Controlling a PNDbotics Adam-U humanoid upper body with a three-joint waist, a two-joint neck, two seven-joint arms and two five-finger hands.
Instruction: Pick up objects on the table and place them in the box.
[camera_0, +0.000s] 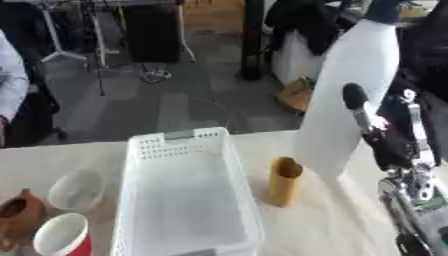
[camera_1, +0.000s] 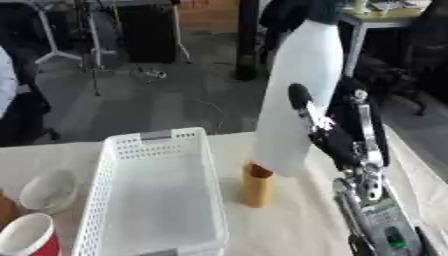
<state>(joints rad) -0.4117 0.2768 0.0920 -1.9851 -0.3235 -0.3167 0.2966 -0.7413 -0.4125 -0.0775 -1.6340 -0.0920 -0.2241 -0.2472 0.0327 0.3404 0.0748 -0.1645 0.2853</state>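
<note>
A table covered in pale cloth is seen from above, and a white perforated box lies on it lengthwise, nothing visible inside. The box is taken as the landmark here.

To the right of the box, a tall white bottle with a dark cap is held upright and raised, its lower end just above the cloth. It is gripped by the right hand, whose fingers are curled round the bottle's right side, one dark finger lying up against the white surface. The silver and black forearm runs down toward the lower right corner.

Just beside the box's right wall, between it and the bottle, a tan cardboard tube stands upright on the cloth; in the right eye view its top is partly covered by the bottle.

To the left of the box, a clear bowl rests on the table. Nearer the lower left corner, a red cup with a white inside stands, and a brown pot-like object is seen at the left edge.

The left hand is not shown.
</note>
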